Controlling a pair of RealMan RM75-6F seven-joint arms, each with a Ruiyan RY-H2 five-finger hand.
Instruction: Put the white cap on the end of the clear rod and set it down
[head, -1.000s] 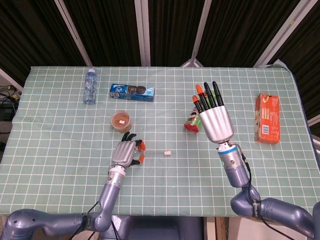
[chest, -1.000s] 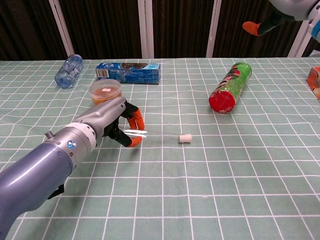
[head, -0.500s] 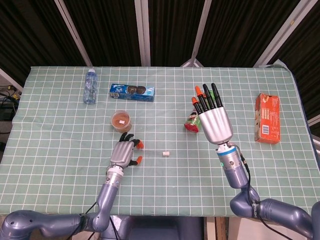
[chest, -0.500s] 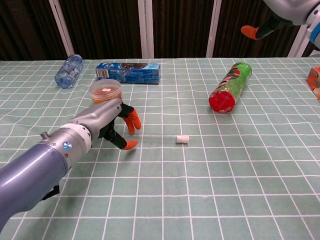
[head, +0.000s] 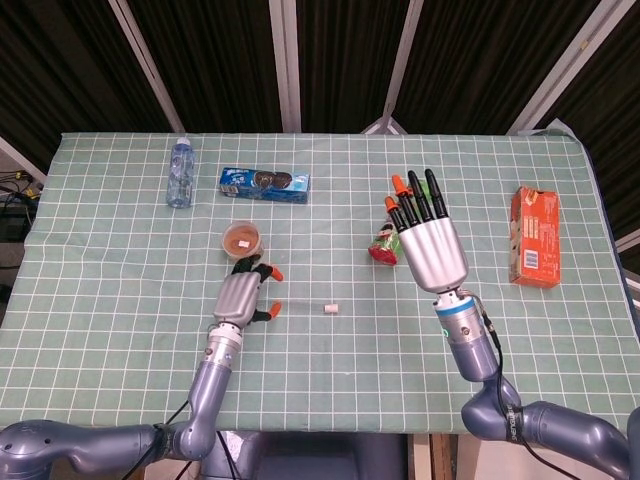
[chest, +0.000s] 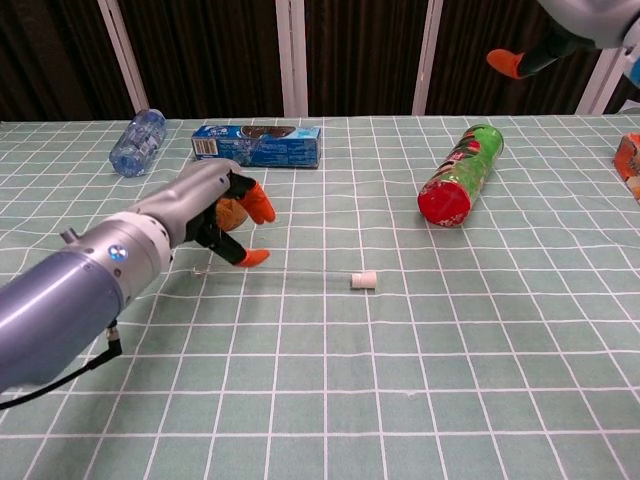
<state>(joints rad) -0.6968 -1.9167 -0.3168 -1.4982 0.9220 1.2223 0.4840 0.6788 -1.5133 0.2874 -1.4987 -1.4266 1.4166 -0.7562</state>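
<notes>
Green-checked counter (head: 120, 330), capped rod lying flat across it.
Raised well above the counter, the right hand (head: 430, 245) spreads its fingers on nothing, seemingly kept clear. Left hand (chest: 205, 215) hovers at the rod's bare end, fingers loosely apart, holding nothing. Rod (chest: 300, 274) rests beside it, cap (chest: 364, 281) on its far end, so the task looks done.
</notes>
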